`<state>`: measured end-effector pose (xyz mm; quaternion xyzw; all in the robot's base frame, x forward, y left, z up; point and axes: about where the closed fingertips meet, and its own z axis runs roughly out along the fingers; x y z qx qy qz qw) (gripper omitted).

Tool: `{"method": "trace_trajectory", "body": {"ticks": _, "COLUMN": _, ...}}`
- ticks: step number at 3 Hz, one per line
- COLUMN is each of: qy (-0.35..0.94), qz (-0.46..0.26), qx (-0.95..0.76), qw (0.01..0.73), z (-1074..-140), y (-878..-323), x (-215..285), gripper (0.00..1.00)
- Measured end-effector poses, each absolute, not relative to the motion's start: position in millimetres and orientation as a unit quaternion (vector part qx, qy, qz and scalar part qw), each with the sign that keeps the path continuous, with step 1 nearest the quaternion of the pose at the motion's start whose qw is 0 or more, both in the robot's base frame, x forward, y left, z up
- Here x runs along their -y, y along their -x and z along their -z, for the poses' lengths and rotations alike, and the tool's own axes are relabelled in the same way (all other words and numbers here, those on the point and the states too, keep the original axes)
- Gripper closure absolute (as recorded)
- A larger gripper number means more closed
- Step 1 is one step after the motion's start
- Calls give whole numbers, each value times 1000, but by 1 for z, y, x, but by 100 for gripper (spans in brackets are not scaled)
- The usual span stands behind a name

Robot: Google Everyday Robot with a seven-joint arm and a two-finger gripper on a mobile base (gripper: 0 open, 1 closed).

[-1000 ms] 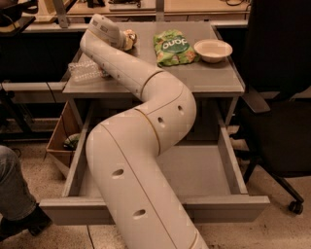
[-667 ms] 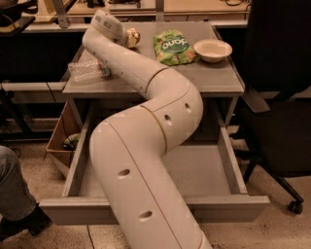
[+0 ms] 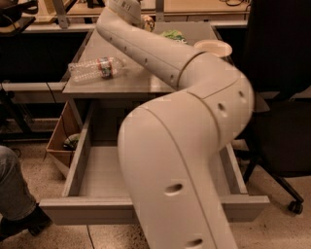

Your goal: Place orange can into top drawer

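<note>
The orange can [image 3: 147, 22] shows only as a small brownish patch at the far end of the tabletop, right beside the end of my arm. My gripper [image 3: 139, 14] is at the top edge of the camera view, at the can, mostly hidden behind my own wrist. Whether it holds the can I cannot tell. The top drawer [image 3: 92, 210] is pulled wide open below the table, a shallow grey tray with a flat front panel. My big cream arm crosses over its middle and hides much of its floor.
A clear plastic bottle [image 3: 96, 68] lies on its side on the grey table [image 3: 112, 86]. A green bag [image 3: 173, 35] and a white bowl [image 3: 214, 47] sit at the back right. A black chair [image 3: 284, 97] stands to the right, a cardboard box [image 3: 62, 141] to the left, and a person's leg [image 3: 13, 189] at bottom left.
My arm has swung up and to the right, and its end with the can beside it now sits at the top edge. The bottle is now uncovered.
</note>
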<state>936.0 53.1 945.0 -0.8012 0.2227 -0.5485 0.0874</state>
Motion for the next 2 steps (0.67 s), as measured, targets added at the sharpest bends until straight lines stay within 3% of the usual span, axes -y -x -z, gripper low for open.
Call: {"method": "trace_trajectory", "body": {"ticks": 2, "qy": 764, "qz": 524, "qx": -318, "qw": 200, "z": -1011, "y": -785, "x": 6, "gripper": 100}}
